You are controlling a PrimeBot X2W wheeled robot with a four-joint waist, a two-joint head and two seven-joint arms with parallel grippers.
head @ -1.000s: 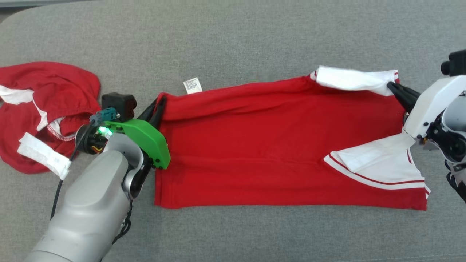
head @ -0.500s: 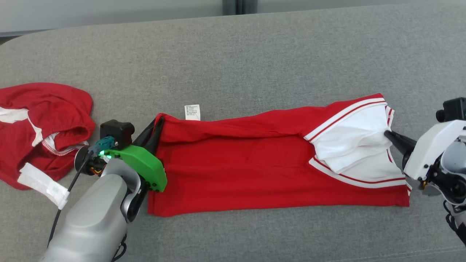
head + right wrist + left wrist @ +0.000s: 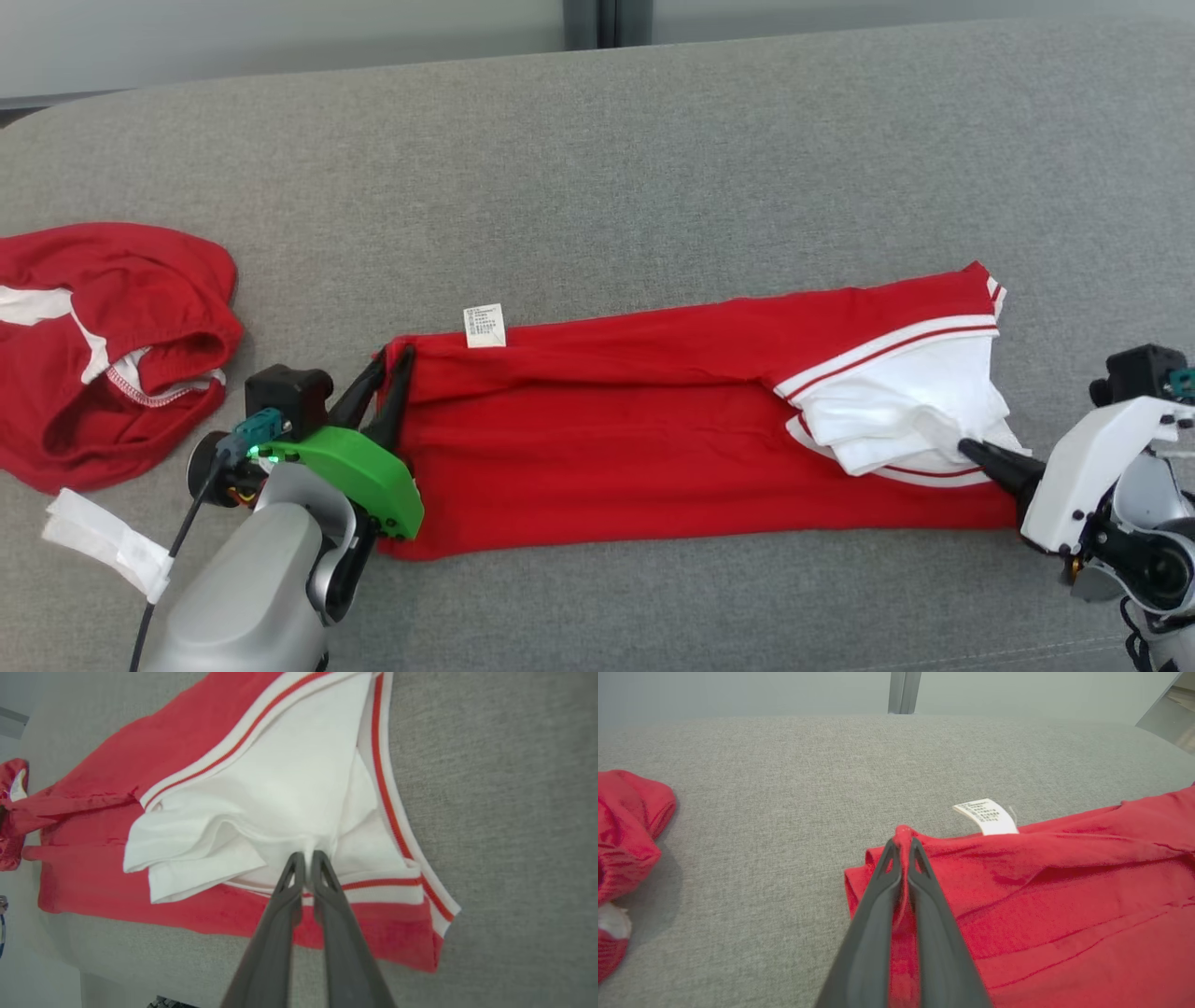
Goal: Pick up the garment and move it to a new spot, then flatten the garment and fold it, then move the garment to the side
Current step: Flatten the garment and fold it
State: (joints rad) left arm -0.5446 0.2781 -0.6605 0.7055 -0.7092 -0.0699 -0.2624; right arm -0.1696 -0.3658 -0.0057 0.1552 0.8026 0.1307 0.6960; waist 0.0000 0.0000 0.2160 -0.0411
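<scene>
The garment (image 3: 653,448) is a red shirt with white, red-striped sleeves, lying as a long folded band across the grey cushion (image 3: 653,187). My left gripper (image 3: 394,355) is at its left end, jaws nearly together with a pinch of red hem between them; the left wrist view shows the fabric (image 3: 1064,896) poking up past the fingertips of that gripper (image 3: 903,842). A white care label (image 3: 485,325) sticks out beside it. My right gripper (image 3: 966,446) is shut on the bunched white sleeve (image 3: 289,788) at the right end, its tips (image 3: 307,855) buried in the folds.
A second red and white garment (image 3: 103,345) lies crumpled at the far left, with a white strip (image 3: 103,551) below it. The cushion's rounded back edge (image 3: 280,79) meets a pale wall, and bare grey fabric spreads beyond the shirt.
The head camera has tilted up. My right gripper brought the white sleeve end toward the near side, folding the far edge over, so the shirt is narrower. My left gripper's fingers have eased slightly.
</scene>
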